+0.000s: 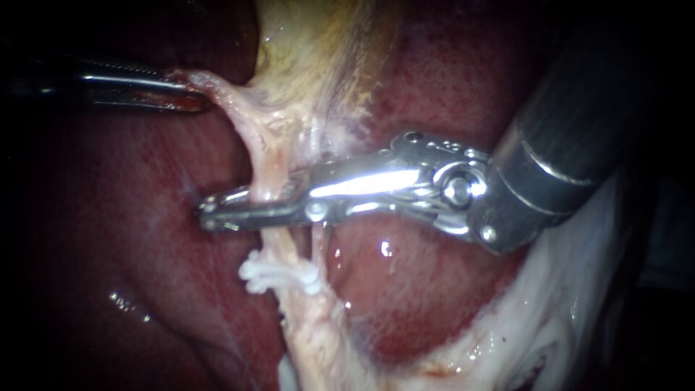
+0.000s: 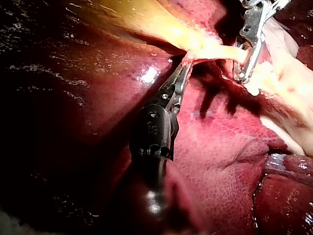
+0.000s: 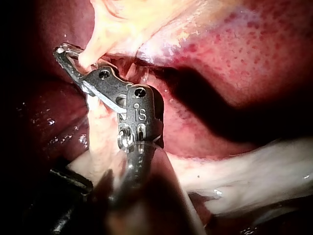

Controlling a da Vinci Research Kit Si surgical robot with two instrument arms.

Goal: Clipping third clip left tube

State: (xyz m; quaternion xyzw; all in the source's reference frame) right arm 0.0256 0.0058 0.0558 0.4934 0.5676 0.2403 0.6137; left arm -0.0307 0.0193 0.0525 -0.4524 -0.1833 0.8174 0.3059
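Endoscope view: left tube (image 1: 265, 170) looks soft, slippery, easy to tear. Right instrument (image 1: 211, 213) jaws clamped across it just above white clips (image 1: 279, 275). Left instrument (image 1: 197, 94) jaws clamped on tissue flap (image 1: 221, 90), well above clips. Best hold: mid-tube, square on.

The slim metal left instrument (image 1: 190, 93) reaches in from the left, its claw clamped on a pale strand of tissue (image 1: 217, 87) just beside the yellowish gallbladder (image 1: 318, 43). The steel right instrument (image 1: 210, 215) comes in from the right, its claw closed across the pale left tube (image 1: 264, 174), just above the white plastic clips (image 1: 279, 275) on that tube. The dark red liver (image 1: 145, 239) lies behind them all.
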